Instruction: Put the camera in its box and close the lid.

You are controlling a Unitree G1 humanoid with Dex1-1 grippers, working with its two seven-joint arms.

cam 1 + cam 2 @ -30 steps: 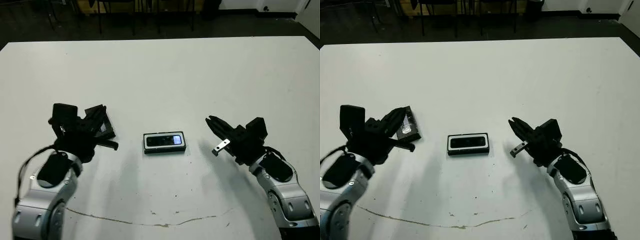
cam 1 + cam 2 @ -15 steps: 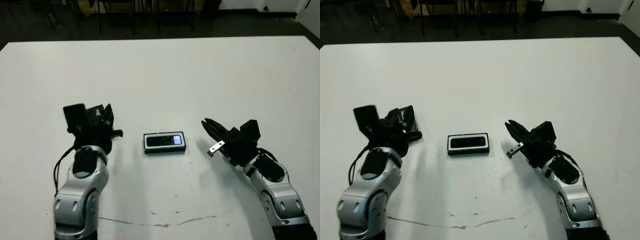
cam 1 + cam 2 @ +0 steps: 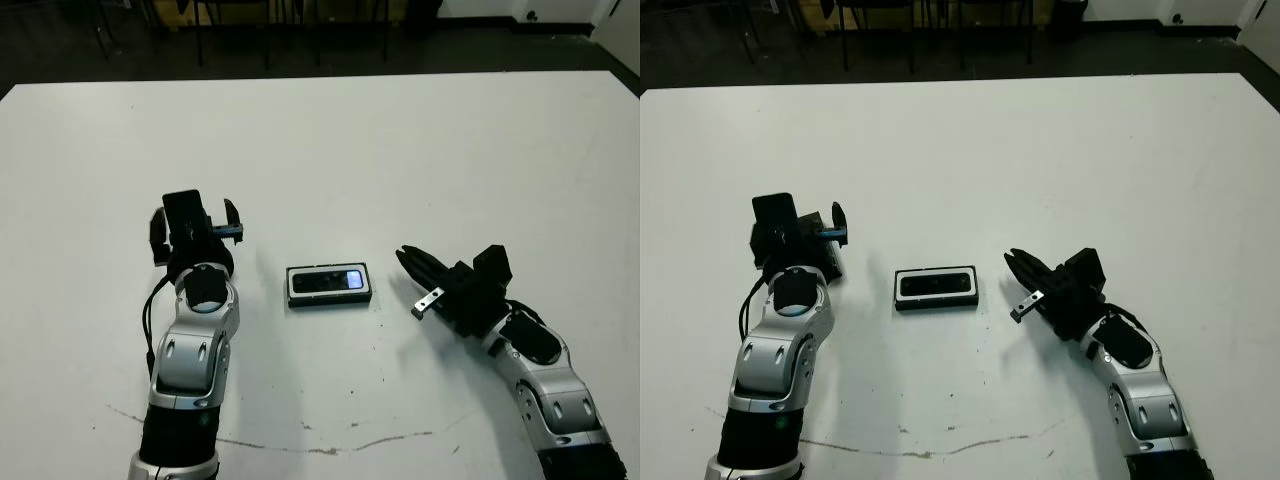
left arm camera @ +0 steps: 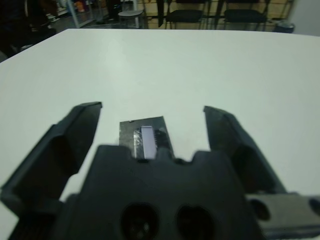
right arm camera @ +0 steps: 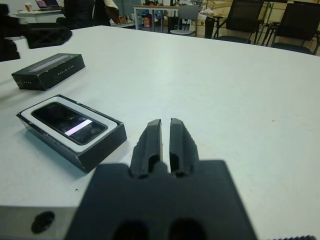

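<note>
The box [image 3: 329, 297] lies at the table's middle, and the camera [image 3: 328, 281] rests flat inside its white lining, screen lit. Left of the box, the lid [image 4: 145, 140] lies on the table with its pale strip up, also seen as the lid [image 5: 48, 71] in the right wrist view. My left gripper [image 3: 196, 222] hovers over it, open, fingers [image 4: 75, 130] spread to either side of it without touching. The head views mostly hide the lid behind that hand. My right gripper [image 3: 408, 257] is shut and empty, low over the table just right of the box, tips pointing past its far side.
The white table [image 3: 400, 150] stretches wide behind the box. A thin dark crack line [image 3: 300, 440] runs across its front part. Chairs [image 5: 295, 22] and furniture stand beyond the far edge.
My left arm has swung right and turned upright, bringing its hand over the lid. The right gripper has crept a little left toward the box. Box and camera have not moved.
</note>
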